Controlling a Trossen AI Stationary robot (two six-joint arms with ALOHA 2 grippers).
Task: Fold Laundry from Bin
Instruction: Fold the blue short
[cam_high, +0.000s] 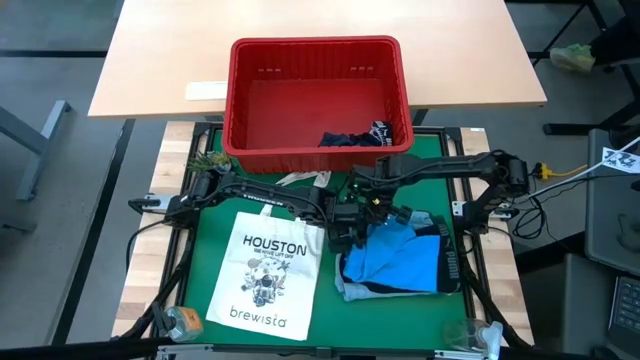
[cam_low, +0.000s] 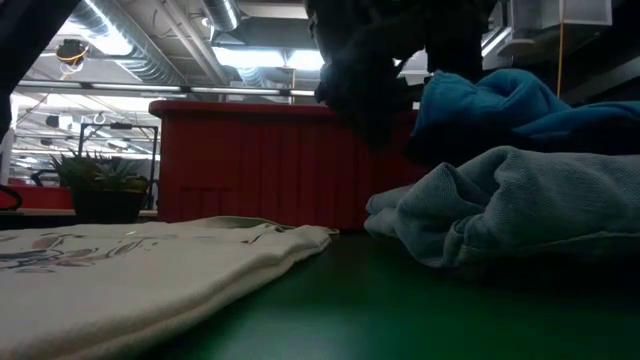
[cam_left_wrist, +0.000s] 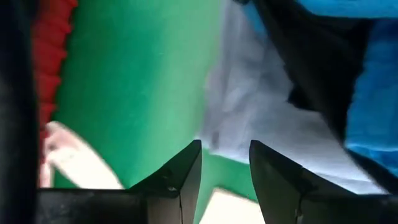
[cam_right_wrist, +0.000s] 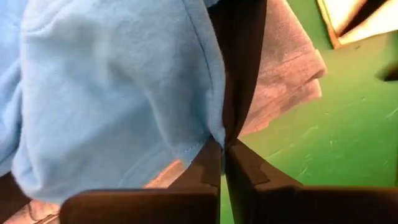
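A bright blue garment (cam_high: 405, 258) lies on top of a pile on the green mat (cam_high: 220, 215). Under it are a light blue denim shirt (cam_low: 510, 205) and a dark navy piece (cam_high: 448, 250). My right gripper (cam_right_wrist: 224, 149) is shut on the blue garment at the pile's far left corner (cam_high: 385, 222). My left gripper (cam_left_wrist: 225, 152) is open and empty, just left of the pile (cam_high: 343, 238), over the mat and the denim's edge. The red bin (cam_high: 315, 100) stands beyond the mat with a dark navy garment (cam_high: 355, 137) in its near right corner. My right gripper pinches the bright blue garment at a stitched edge (cam_right_wrist: 200, 134) between its two fingertips. A dark fold (cam_right_wrist: 242, 74) runs into the same pinch. In the low view the held part (cam_low: 480, 100) stands above the denim, and the rest lies on the pile.
A white "HOUSTON brewista" tote bag (cam_high: 268, 270) lies flat on the mat's near left. The two arms cross close together at the mat's middle. A small plant (cam_high: 205, 160) stands at the mat's far left corner.
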